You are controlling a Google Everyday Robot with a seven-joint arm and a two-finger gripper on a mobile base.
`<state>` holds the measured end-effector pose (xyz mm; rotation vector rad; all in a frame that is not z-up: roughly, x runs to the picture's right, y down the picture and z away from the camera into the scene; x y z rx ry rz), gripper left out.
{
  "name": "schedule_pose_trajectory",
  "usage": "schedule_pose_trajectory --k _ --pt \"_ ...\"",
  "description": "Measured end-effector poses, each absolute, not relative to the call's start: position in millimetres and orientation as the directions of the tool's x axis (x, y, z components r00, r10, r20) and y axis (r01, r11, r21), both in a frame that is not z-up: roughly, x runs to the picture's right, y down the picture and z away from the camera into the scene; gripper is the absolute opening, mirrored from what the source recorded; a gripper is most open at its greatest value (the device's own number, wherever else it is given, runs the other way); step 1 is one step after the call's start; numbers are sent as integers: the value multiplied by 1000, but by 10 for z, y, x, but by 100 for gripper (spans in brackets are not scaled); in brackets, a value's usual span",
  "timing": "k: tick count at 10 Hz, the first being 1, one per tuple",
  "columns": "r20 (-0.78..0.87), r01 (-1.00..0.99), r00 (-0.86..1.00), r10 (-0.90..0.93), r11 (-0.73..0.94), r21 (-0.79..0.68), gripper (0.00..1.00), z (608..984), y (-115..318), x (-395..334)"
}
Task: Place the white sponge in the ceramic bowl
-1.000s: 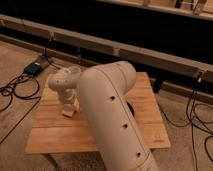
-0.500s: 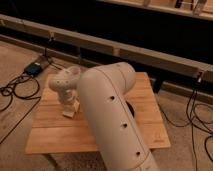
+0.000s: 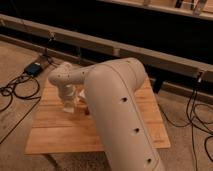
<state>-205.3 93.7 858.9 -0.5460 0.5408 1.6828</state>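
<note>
Dim flooring surrounds a small wooden table (image 3: 55,132), with a long dark rail running across the background and black cables (image 3: 15,92) trailing on the floor at left and right. From my remote seat, most of the view is filled by my robot's thick white arm (image 3: 117,107), which crosses the tabletop from lower right and bends down at its wrist toward the table's left-centre. My gripper (image 3: 69,106) hangs low there, just above or touching the wood, and something pale sits at its tip that may be the white sponge, though I cannot tell. I see no ceramic bowl; the arm may be hiding it. I judge the task as early: nothing shows the sponge placed, and carrying and releasing it remain.
</note>
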Motion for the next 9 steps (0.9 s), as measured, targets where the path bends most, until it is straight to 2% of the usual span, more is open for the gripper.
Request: schedule_pose_trajectory --k 4,9 --pt "-608 -981 -185 772 -183 67 0 8145 664 -1550" --pt "-578 -940 -339 742 -286 185 0 7939 542 -617"
